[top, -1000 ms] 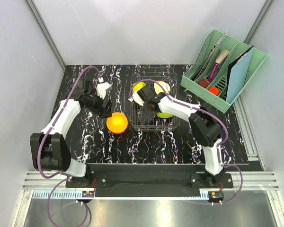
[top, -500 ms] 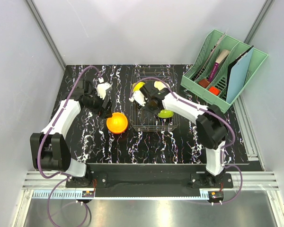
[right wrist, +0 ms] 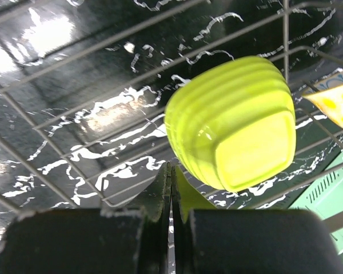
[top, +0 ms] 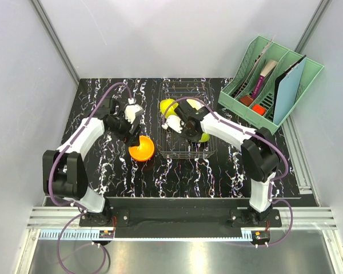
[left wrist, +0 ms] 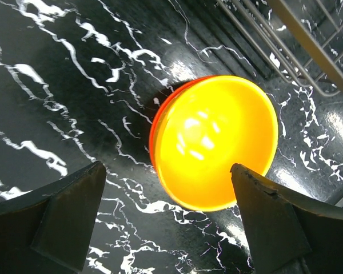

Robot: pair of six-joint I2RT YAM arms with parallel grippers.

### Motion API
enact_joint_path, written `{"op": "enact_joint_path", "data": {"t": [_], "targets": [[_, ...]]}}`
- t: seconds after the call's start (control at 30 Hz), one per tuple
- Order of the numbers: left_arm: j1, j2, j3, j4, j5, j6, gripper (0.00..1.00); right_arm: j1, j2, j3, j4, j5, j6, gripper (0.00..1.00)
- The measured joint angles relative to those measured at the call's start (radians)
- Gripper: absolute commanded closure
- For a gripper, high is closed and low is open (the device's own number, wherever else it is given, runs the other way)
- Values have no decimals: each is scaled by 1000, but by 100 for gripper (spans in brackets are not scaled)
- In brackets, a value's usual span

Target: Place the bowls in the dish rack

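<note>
Left claw [left wrist: 168,200] is hovering spread over the orange bowl [left wrist: 217,142] (sitting on the surface [top: 103,165]); right claw [right wrist: 171,177] is shut beside the green bowl [right wrist: 234,125] inside the rack [top: 186,91].

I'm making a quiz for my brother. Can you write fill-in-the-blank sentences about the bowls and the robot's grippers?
The left gripper stands ____ over the orange bowl.
That bowl sits on the ____, not in the dish rack.
The right gripper, in the rack, is ____ near a lime-green bowl.
Missing words: open, table, shut.
</note>
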Motion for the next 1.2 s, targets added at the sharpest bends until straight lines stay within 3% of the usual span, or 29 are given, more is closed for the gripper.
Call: {"op": "enact_joint_path", "data": {"t": [0.87,1.2], "targets": [[-9,48,-17,0,-28,6,23,-56,0,-37,115,128,-15,100],[-9,52,-18,0,-28,8,36,-57,-6,-36,86,79,-10,96]]}}
